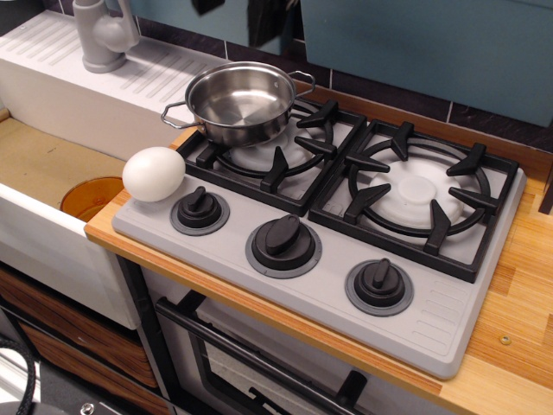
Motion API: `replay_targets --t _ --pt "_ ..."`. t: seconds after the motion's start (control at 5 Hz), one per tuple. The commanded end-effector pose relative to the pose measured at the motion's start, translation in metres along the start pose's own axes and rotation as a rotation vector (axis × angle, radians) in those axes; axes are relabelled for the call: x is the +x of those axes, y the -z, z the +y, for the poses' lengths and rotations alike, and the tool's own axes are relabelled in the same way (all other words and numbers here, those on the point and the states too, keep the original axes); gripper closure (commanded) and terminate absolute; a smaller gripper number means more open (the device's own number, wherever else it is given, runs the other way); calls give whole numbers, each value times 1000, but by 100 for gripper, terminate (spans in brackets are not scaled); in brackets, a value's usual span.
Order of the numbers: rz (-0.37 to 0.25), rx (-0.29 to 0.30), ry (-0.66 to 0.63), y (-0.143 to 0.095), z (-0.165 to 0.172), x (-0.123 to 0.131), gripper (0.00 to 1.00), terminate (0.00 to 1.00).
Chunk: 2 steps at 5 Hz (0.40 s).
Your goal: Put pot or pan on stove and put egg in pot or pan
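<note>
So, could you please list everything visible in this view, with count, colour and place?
Small shiny stainless-steel pot: one, silver, empty, on the left burner's back corner.
Large smooth white egg: one, white, on the stove's front-left corner.
Grey two-burner stove: one, grey with black grates and three black knobs, on the counter.
Orange-brown round bowl: one, partly hidden, in the sink left of the stove.
Grey faucet: one, behind the sink.
Wooden counter: one, light brown, under the stove.
Oven door: one, black handle, below the counter.
Claw: dark parts at the top edge, above the pot; cannot tell whether open or shut.
</note>
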<state>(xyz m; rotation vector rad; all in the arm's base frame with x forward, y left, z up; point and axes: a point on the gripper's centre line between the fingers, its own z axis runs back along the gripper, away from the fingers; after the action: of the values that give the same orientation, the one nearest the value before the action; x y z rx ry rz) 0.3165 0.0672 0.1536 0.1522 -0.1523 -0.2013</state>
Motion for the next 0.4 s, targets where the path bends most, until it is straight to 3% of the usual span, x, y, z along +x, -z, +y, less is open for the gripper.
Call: replay_targets --t 0.0,0.2 --pt "-171 103 19 9 13 -14 0 0" --pt "-178 147 3 17 17 -26 0 0"
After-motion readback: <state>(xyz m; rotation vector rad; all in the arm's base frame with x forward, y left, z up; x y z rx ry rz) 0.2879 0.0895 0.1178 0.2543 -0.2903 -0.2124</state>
